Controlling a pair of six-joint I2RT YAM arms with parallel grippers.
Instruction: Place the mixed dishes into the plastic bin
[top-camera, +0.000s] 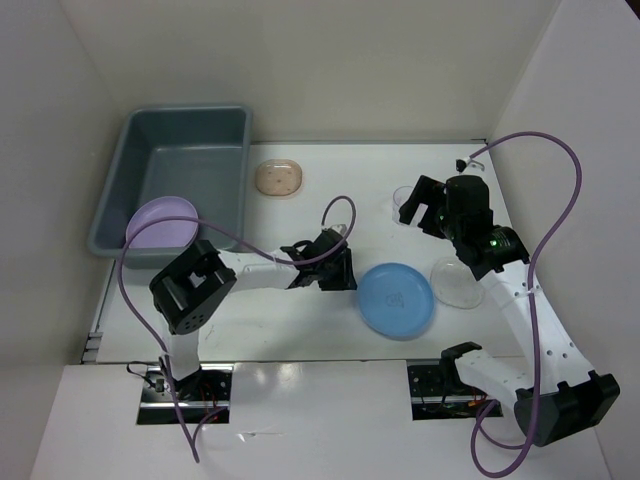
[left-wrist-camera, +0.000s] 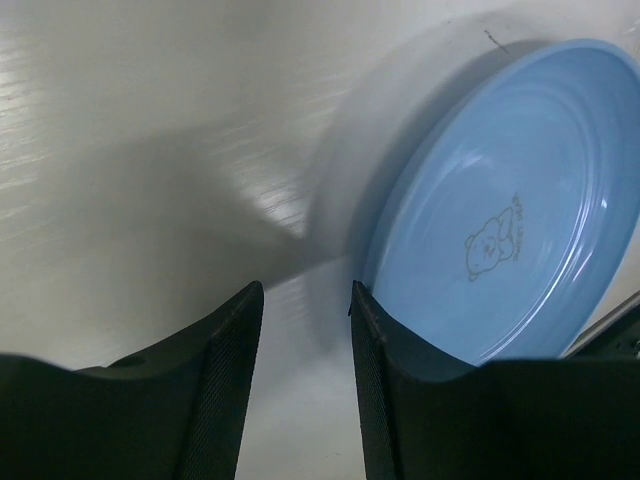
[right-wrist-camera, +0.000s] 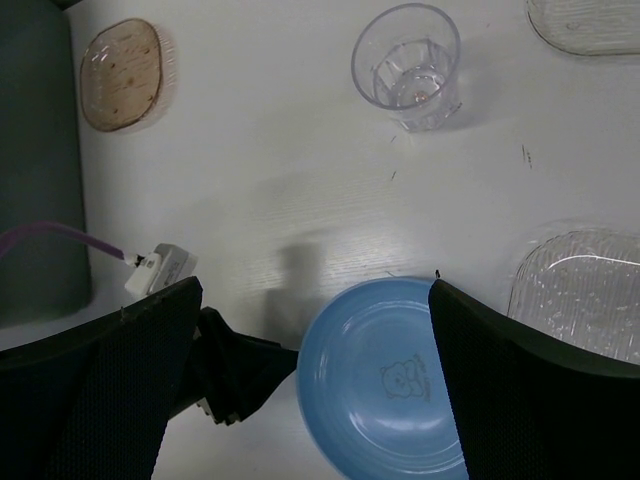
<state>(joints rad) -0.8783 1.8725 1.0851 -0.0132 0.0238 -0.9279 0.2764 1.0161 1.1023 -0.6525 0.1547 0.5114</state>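
The blue plate (top-camera: 396, 298) lies on the table right of centre. My left gripper (top-camera: 349, 272) is low at its left rim, open and empty; in the left wrist view (left-wrist-camera: 305, 300) the right finger (left-wrist-camera: 375, 350) stands beside the blue plate (left-wrist-camera: 510, 230). My right gripper (top-camera: 425, 212) hovers high, wide open and empty (right-wrist-camera: 315, 290), above the blue plate (right-wrist-camera: 385, 390). A purple plate (top-camera: 160, 222) lies in the grey-blue bin (top-camera: 225, 120). The beige dish (top-camera: 278, 178), clear cup (right-wrist-camera: 407, 65) and clear plates (right-wrist-camera: 585, 290) (right-wrist-camera: 590, 22) rest on the table.
The bin's edge shows at the left of the right wrist view (right-wrist-camera: 35, 150), with the beige dish (right-wrist-camera: 122, 72) beside it. White walls close in the table on the left, back and right. A purple cable (top-camera: 300, 250) loops over the left arm.
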